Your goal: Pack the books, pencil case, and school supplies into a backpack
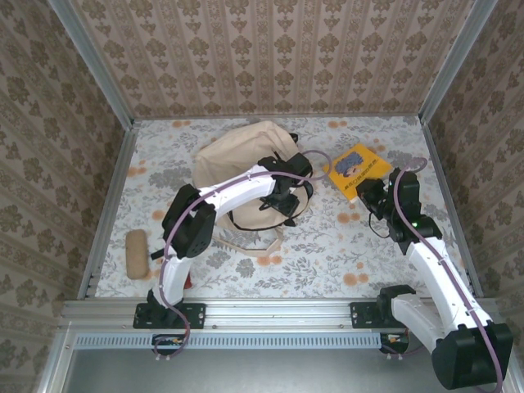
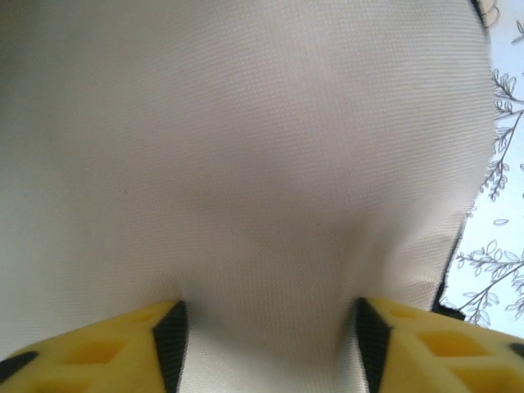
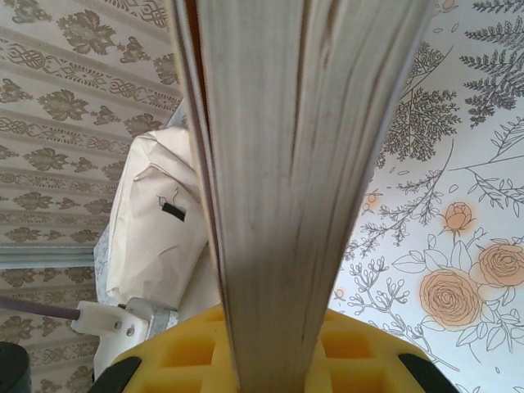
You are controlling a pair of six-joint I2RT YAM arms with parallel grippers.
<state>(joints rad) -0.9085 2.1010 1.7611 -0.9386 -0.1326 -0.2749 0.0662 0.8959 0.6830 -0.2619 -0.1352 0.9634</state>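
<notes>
Top external view: the yellow book [image 1: 358, 168] sits cover-up, just right of the backpack [image 1: 241, 155].
Book axis: we judge it diagonal, running near-left to far-right.
Right gripper [image 1: 373, 195]: clamped on the book's near edge.
Left gripper [image 1: 282, 199]: astride a canvas fold; we cannot tell whether it grips.
Risk: an edge pinch may let the book sag or slip; loose canvas could block its entry.

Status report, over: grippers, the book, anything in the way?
Left gripper astride backpack canvas, grip unclear. Right gripper shut on yellow book. Left arm lies over backpack.
</notes>
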